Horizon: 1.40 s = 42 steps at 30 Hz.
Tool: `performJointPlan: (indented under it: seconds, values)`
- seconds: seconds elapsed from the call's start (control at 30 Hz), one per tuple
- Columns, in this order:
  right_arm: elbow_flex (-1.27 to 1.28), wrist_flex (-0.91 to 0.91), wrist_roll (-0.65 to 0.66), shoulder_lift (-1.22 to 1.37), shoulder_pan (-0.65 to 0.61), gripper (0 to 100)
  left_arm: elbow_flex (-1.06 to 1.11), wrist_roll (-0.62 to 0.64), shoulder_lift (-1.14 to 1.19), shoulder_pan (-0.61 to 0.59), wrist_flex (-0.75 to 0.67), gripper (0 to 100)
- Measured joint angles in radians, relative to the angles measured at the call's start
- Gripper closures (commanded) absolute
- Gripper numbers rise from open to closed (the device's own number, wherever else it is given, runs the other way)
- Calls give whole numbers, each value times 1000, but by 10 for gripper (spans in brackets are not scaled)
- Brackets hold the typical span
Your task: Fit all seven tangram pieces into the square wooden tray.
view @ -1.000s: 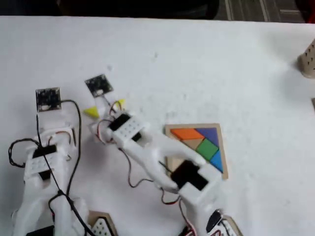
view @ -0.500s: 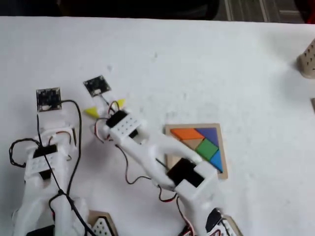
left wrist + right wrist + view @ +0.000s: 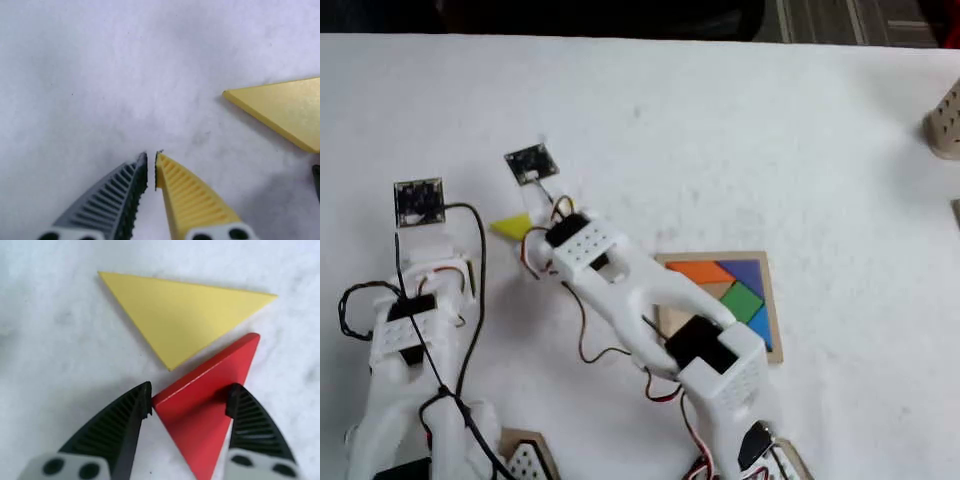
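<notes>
right gripper (image 3: 187, 397) pinches the red triangle (image 3: 200, 410) across its width, flat on the table; the wooden tray (image 3: 776, 310) lies to the right of it. left gripper (image 3: 151, 160) sits closed, empty.

The left arm (image 3: 412, 325) stands by the near left corner of the table (image 3: 770, 130). The left gripper (image 3: 151, 161) has its fingers almost together, with nothing between. The right arm (image 3: 640, 300) stretches diagonally toward the left edge. The right gripper (image 3: 190, 396) pinches a red triangle (image 3: 200, 407).

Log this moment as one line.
left gripper: shut, empty | right gripper: shut on red triangle | yellow triangle: beside it | wooden tray: partly filled
</notes>
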Motion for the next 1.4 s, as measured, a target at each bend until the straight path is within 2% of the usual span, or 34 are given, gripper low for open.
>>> performJointPlan:
  seconds: [0.27,0.5,0.7,0.83,1.03,1.4]
  values:
    - [0,80,0,0,40,786,0,0,0,0,0,936]
    - [-2,143,2,0,133,792,0,0,0,0,0,936]
    - [9,201,2,-63,198,926,0,0,0,0,0,936]
    - [11,245,2,-127,244,978,0,0,0,0,0,936]
    - [52,245,2,-169,333,982,0,0,0,0,0,936]
    - [107,215,-2,-190,347,981,0,0,0,0,0,936]
